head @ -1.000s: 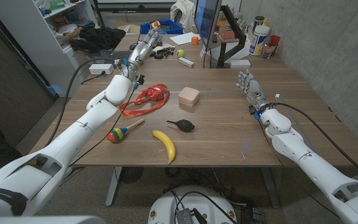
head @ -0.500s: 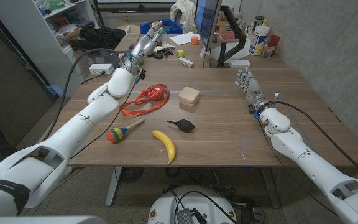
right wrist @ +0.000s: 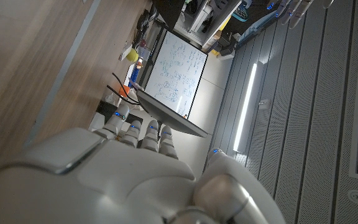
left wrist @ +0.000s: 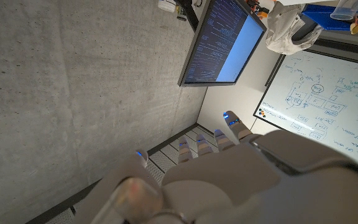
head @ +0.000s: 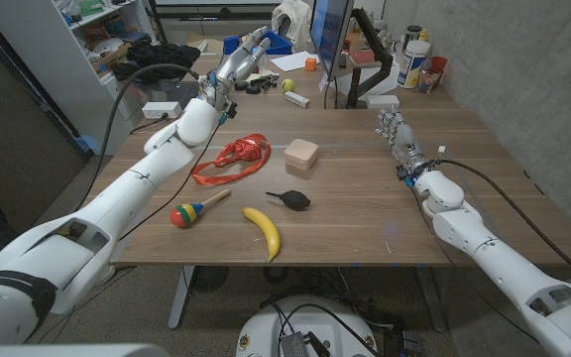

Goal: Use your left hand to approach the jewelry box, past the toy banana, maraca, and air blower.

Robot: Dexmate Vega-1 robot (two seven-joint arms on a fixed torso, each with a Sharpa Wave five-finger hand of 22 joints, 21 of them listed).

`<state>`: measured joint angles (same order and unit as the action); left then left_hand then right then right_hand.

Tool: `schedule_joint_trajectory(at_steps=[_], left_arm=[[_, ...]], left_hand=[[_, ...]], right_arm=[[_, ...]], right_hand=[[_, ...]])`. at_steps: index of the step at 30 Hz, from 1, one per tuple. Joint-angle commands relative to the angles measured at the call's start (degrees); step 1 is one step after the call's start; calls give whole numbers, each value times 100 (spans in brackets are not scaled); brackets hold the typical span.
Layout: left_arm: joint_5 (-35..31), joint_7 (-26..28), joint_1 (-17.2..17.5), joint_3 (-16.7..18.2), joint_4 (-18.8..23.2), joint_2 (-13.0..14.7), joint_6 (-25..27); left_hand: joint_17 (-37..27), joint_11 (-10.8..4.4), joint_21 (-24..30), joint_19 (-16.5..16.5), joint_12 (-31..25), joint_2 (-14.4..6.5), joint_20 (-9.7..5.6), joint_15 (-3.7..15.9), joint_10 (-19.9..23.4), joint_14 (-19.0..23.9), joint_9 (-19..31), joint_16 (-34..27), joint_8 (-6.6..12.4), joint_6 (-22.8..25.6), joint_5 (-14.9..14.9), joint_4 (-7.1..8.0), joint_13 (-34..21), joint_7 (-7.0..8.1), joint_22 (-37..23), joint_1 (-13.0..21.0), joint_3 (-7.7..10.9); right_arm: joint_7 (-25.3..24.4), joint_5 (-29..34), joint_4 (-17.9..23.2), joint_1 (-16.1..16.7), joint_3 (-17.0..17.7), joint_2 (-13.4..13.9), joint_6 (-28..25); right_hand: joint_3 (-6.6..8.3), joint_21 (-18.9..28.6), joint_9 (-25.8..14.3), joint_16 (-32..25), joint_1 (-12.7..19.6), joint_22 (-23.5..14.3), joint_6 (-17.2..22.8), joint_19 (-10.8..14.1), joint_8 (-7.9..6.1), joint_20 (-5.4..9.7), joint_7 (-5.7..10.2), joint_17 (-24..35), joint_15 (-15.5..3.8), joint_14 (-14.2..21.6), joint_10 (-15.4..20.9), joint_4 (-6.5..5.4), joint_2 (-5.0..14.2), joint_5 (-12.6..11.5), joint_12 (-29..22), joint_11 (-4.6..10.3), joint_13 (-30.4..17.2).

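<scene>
At the left of the head view, near the front of the wooden surface (head: 365,213): a toy maraca (head: 193,209) with a red, green and yellow head and a wooden handle, lying flat. Above it, raised well over the far left corner of the surface and clear of everything on it: the left hand (head: 240,61), fingers (left wrist: 199,147) loosely extended and apart, holding nothing, pointed away toward the cluttered back desk. Below that hand, on the surface: a red mesh bag (head: 234,156), crumpled, just left of the jewelry box (head: 301,155). Further right and nearer the front: a yellow toy banana (head: 264,231), lying lengthwise toward the front edge, with a black air blower (head: 290,199) just behind it, nozzle pointing left. Behind the blower, toward the middle of the surface: the jewelry box, a small tan rounded square, lid closed, well apart from the left hand. Beyond the back edge: a monitor (head: 328,35) on a stand. At the right side: the right hand (head: 396,133), held level above the surface with fingers pointing forward and slightly apart, empty.
</scene>
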<state>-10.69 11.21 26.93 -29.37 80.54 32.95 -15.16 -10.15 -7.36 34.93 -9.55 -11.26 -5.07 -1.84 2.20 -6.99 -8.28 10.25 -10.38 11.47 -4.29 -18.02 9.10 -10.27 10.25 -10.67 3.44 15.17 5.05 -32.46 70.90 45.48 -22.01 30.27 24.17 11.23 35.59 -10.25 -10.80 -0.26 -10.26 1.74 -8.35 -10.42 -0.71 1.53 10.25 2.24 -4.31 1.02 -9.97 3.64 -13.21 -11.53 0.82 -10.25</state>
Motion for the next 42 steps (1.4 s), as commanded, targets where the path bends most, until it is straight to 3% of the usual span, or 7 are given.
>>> schedule_joint_trajectory(at_steps=[1,42], left_arm=[[-429,-49,-300,-187,-244,-129,-94],[-1767,-35,-943,-867,-881,-336,-696]], left_hand=[[-7,-22,-27,-18,10,-307,4,308,-24,-36,34,-18,-13,6,-31,4,-10,72,-6,60,40],[0,-82,-80,-22,25,-257,15,365,-56,-78,34,-4,-52,-60,-53,-52,-10,174,-2,177,83]], right_arm=[[131,10,-42,-53,-3,41,117],[259,90,-225,-173,-50,38,252]], right_hand=[[-4,-17,-19,-1,60,-28,54,6,-48,27,33,9,-52,-23,27,-2,398,-42,-39,5,-26],[-27,-64,-18,1,69,-30,81,24,-51,30,28,5,-58,-23,36,2,404,-50,-38,6,-25]])
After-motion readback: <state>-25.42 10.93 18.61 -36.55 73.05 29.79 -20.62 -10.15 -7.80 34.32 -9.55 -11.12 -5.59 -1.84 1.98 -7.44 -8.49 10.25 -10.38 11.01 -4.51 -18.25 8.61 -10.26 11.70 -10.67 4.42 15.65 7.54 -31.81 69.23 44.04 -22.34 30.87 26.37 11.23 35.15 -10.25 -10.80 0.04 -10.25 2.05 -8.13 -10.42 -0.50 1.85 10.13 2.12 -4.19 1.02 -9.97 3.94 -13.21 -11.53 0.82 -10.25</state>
